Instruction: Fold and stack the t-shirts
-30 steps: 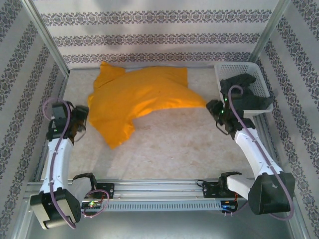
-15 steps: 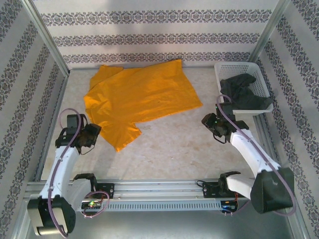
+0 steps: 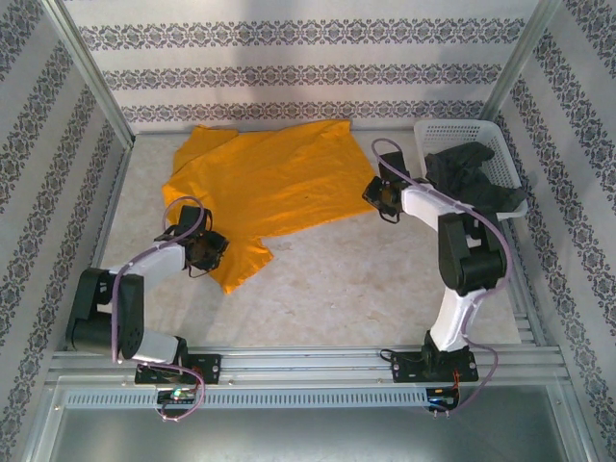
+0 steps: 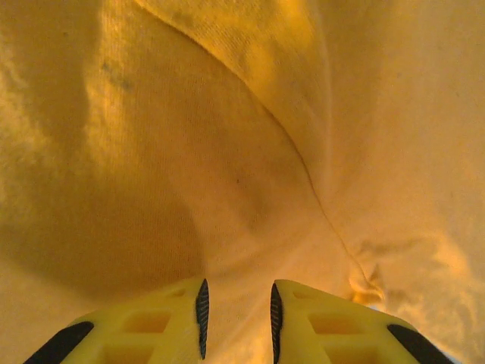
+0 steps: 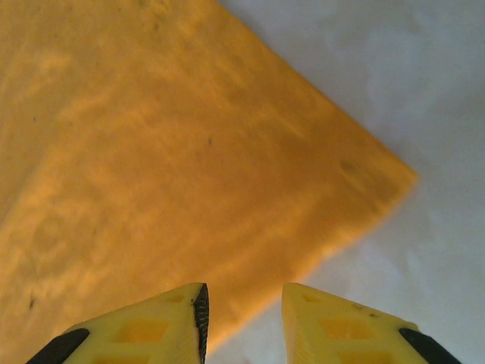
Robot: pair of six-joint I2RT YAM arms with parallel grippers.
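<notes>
Since half a second ago I have swung both arms inward onto the orange-yellow t-shirt (image 3: 274, 183), spread flat on the tabletop (image 3: 366, 279). Left gripper (image 3: 204, 252) (image 4: 236, 292): over its near sleeve, jaws narrowly parted. Right gripper (image 3: 385, 197) (image 5: 242, 296): at its right corner, jaws parted. Charcoal t-shirt (image 3: 472, 178): right of it, in the white basket (image 3: 452, 130).

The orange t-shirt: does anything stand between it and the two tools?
Nothing visible does. The left tool hangs open close over the orange t-shirt near its sleeve. The right tool hangs open over the shirt's right corner, beside the bare table. Cloth lies straight ahead of each.
</notes>
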